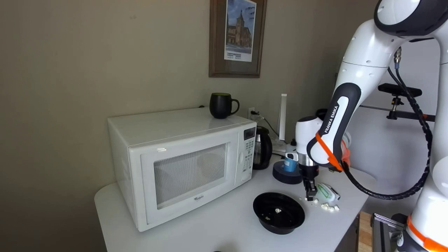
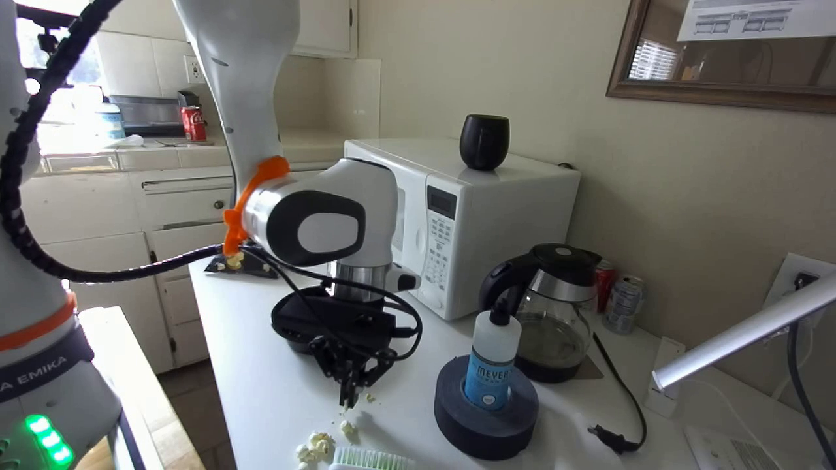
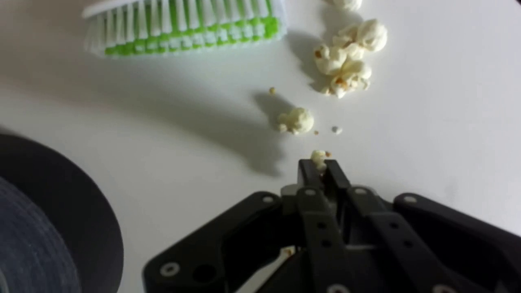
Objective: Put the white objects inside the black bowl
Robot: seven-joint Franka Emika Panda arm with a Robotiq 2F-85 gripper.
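Observation:
The white objects are small popcorn pieces. A cluster (image 3: pixel 346 61) and a single piece (image 3: pixel 296 121) lie on the white table in the wrist view; the cluster also shows in both exterior views (image 1: pixel 329 207) (image 2: pixel 319 444). My gripper (image 3: pixel 320 167) points down at the table, its fingers nearly together, with a small popcorn piece (image 3: pixel 318 156) between the tips. The gripper also shows in both exterior views (image 1: pixel 310 198) (image 2: pixel 349 398). The glossy black bowl (image 1: pixel 280 229) stands beside it, with a few bits inside (image 1: pixel 278 210). An exterior view shows the bowl (image 2: pixel 287 320) partly hidden behind the gripper.
A green-white brush (image 3: pixel 183 24) lies by the cluster. A dark round roll (image 2: pixel 486 434) holds a blue-labelled bottle (image 2: pixel 490 369) near the gripper. A glass kettle (image 2: pixel 552 339) and the white microwave (image 1: pixel 189 175), with a black mug (image 1: pixel 221 106) on top, stand behind.

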